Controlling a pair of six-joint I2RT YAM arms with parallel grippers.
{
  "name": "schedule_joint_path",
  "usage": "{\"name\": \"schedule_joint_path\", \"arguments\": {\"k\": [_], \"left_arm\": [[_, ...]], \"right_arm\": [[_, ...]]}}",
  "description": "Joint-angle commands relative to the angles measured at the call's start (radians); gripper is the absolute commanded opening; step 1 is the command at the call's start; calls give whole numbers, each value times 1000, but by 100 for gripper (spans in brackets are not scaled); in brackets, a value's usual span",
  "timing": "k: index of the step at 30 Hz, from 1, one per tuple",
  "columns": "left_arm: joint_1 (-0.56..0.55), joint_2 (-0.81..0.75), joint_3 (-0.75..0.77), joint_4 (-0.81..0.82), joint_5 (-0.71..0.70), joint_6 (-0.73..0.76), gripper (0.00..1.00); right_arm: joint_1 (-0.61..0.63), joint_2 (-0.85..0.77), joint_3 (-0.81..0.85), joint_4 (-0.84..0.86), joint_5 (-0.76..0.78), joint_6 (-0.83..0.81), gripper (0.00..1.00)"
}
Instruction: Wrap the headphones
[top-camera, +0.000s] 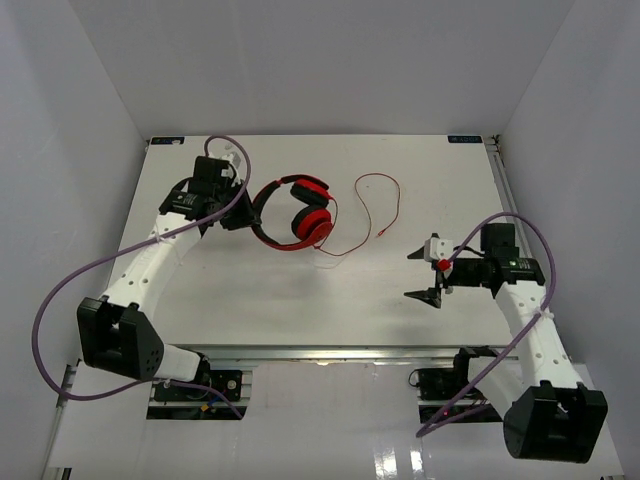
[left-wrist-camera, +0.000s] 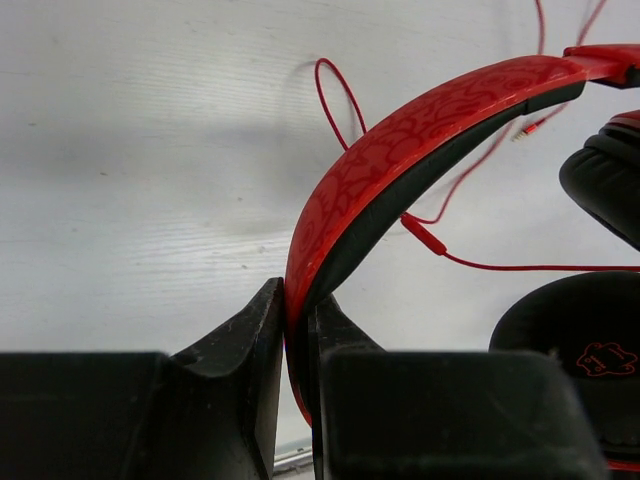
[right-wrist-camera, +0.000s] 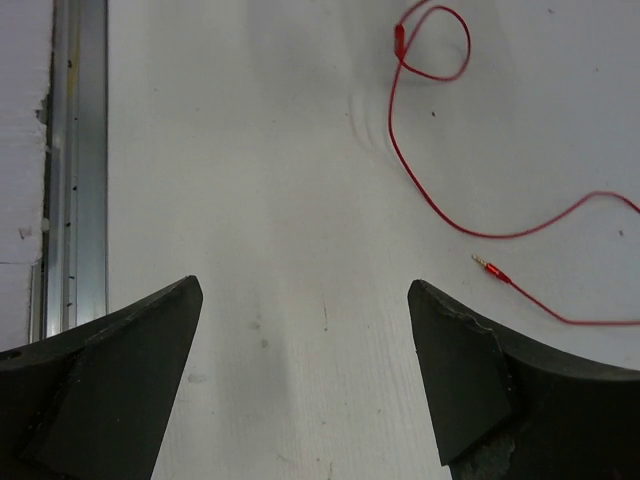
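The left gripper (left-wrist-camera: 296, 308) has scuffed black fingers that pinch the glossy, pattern-embossed red headband of the headphones (left-wrist-camera: 420, 130). The headphones are held up above the white table (top-camera: 200, 290), their earcups padded in black. The thin red cord (right-wrist-camera: 392, 120) trails in loose curves to the right, and its metal plug (right-wrist-camera: 488, 266) lies just ahead of the right gripper (right-wrist-camera: 305, 283), whose jaws are spread wide and empty. Wrapping looks not yet begun. The next move likely calls for the right gripper to pick up the cord near the plug.
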Motion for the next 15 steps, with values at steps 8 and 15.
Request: {"name": "schedule_joint_path", "arguments": {"k": [8, 15], "left_arm": [[-73, -18, 394, -176, 54, -82, 0], [-74, -7, 612, -289, 56, -90, 0]], "right_arm": [[321, 86, -31, 687, 180, 516, 90], [339, 184, 38, 714, 145, 507, 90]]}}
